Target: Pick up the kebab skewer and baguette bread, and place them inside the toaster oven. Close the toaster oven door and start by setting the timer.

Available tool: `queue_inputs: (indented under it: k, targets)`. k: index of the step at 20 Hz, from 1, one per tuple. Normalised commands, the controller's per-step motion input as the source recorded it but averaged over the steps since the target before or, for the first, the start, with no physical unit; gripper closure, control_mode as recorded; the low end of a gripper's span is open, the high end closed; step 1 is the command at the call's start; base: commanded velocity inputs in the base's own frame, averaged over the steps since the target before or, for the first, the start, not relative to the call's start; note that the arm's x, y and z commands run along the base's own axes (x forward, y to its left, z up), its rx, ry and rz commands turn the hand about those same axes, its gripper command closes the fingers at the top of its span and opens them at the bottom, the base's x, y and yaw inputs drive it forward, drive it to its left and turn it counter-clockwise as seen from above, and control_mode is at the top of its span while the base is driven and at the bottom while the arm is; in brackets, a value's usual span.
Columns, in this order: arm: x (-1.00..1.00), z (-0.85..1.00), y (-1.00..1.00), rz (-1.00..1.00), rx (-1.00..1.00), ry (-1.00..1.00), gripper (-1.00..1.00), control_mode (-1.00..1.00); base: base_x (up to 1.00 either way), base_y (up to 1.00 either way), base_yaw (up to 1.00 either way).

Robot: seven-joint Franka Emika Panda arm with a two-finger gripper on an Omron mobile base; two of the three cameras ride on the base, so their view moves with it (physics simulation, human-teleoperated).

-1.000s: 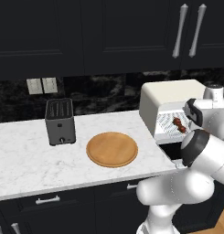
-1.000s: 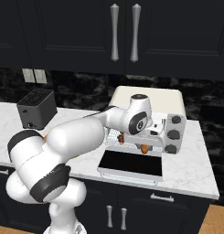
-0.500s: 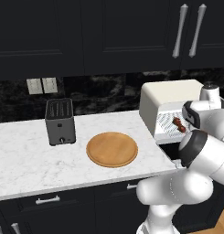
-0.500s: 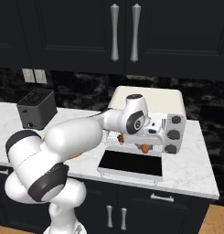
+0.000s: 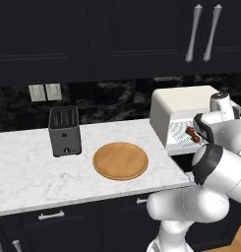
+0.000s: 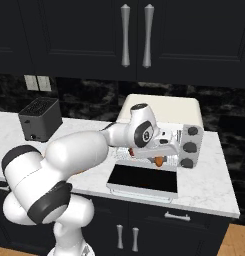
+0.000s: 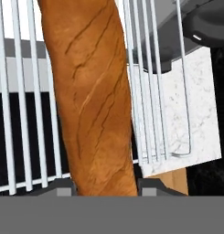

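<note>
1. The gripper (image 7: 106,191) is closing narrowly on the baguette (image 7: 88,98); in the hand view the loaf is sitting between the two finger tips and running up the picture.
2. The baguette is lying over the bars of the wire rack (image 7: 152,91); whether it is resting on them cannot be told. In the right base view its orange end (image 6: 158,161) is showing just under the hand at the oven mouth.
3. The toaster oven (image 6: 164,112) is standing on the white marble worktop (image 5: 28,167) with its door (image 6: 142,179) lying open and flat, dark glass facing up.
4. The skewer (image 5: 193,134) is sitting on the rack inside the oven, seen in the left base view as small dark red chunks.
5. The knobs (image 6: 189,147) are lining the oven's right front.
6. The round wooden board (image 5: 120,161) is lying on the worktop left of the oven, with the black slot toaster (image 5: 64,130) further left.
7. Dark cabinets (image 5: 117,34) are hanging above.
</note>
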Motion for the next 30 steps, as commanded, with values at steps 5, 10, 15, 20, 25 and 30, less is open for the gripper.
queue_inputs:
  k: [5, 10, 15, 20, 25, 30]
  targets:
    - [0.00, 0.00, 0.00, 0.04, 0.00, 0.00, 1.00, -1.00, 0.00, 0.00, 0.00]
    - [0.09, 0.00, 0.00, 0.01, 0.00, 0.04, -1.00, -1.00, 0.00, 0.00, 0.00]
    - [0.05, 0.00, 0.00, 0.02, 0.00, 0.06, -1.00, -1.00, 0.00, 0.00, 0.00]
    - [0.01, 0.04, -0.02, 0.03, 0.00, 0.01, -1.00, -1.00, 0.00, 0.00, 0.00]
    - [-0.29, 0.20, -0.07, 0.03, 0.01, 0.00, -1.00, -1.00, 0.00, 0.00, 0.00]
    - [-0.67, 0.18, 0.00, 0.00, 0.09, -0.07, -1.00, -1.00, 0.00, 0.00, 0.00]
